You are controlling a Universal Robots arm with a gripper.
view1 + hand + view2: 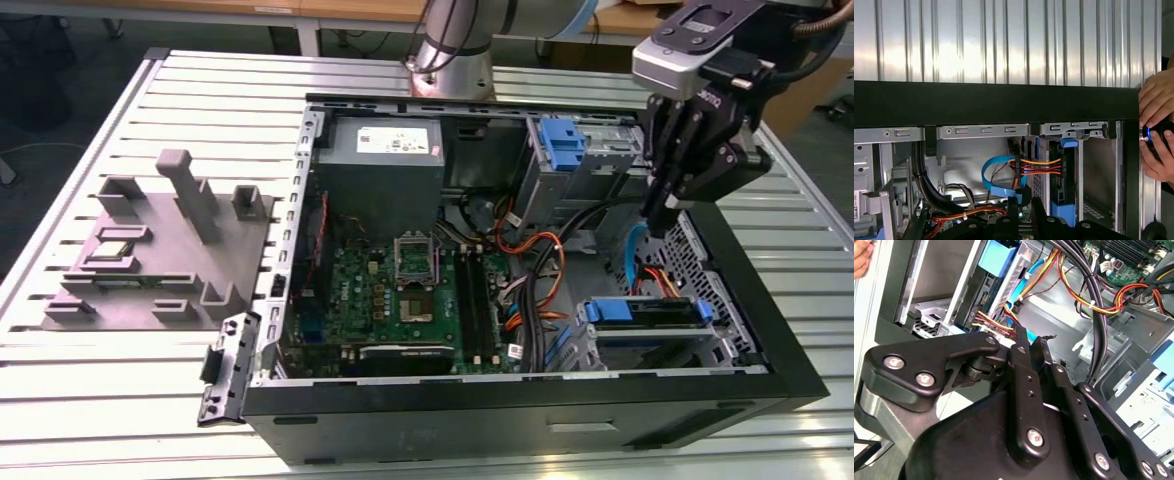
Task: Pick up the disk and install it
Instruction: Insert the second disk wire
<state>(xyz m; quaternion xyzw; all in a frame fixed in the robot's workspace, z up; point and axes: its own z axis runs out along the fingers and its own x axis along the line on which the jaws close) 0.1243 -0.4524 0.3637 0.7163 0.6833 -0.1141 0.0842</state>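
The disk (641, 312), edged by its blue carrier, sits in the drive bay at the open computer case's corner, on the exterior view's right. In the first wrist view the disk (1061, 210) stands on edge in that bay, with red and orange cables beside it. My gripper (659, 222) hangs above the case's right wall, fingers pointing down, up and away from the disk. In both wrist views the gripper (1034, 337) (1024, 205) looks slightly open with nothing between its fingers, hovering over the cables.
The black computer case (534, 400) lies open on a slatted metal table (120, 390). An upright blue latch (563, 145) stands on a grey cage. Cable bundles (534, 260) cross the case floor. A grey fixture (160, 250) lies left. A person's hand (1156, 130) is at the case edge.
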